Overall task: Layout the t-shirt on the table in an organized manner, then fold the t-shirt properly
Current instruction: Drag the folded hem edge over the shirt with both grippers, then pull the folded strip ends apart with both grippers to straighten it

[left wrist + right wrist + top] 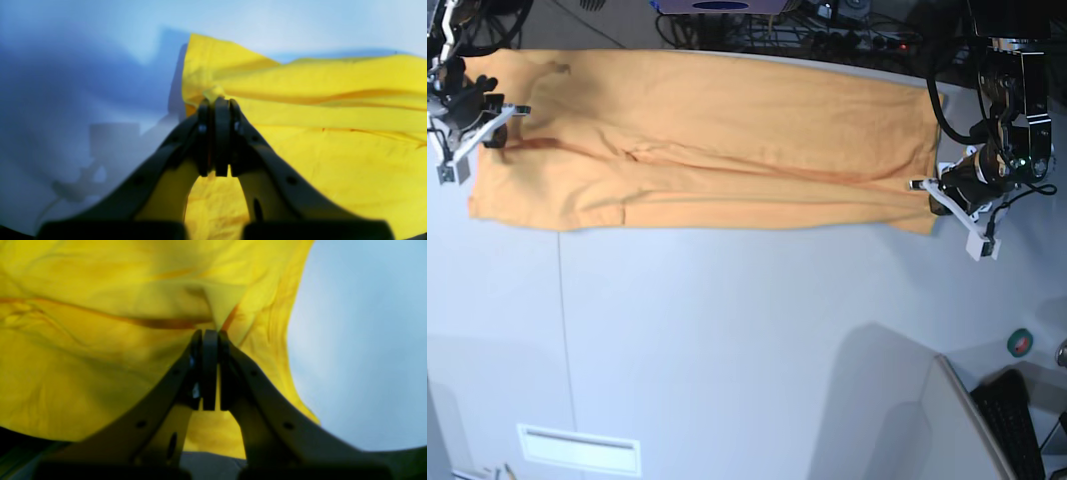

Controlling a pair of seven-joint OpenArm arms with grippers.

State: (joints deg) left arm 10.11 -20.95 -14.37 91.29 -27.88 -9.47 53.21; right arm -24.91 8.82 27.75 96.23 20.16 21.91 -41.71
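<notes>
T-shirt (707,140) lies stretched in a long band across the far part of the tabletop (747,330), its long axis running side to side in the base view, from one arm to the other. Each end is held. The left gripper (217,100) has its jaws clamped together on a pinch of cloth at the edge, with the shirt spreading away to that camera's right and bare tabletop to its left. The right gripper (209,331) is likewise clamped on a fold, the cloth filling the left of its view and tabletop showing on the right.

So the shirt lies between the two grips, pulled lengthwise, with long creases running along the band. Neither arm is nearer; each holds its own end. Any coming move, I judge, depends on both ends travelling together across the band's axis, or the stretch will slacken and the creases bunch.
</notes>
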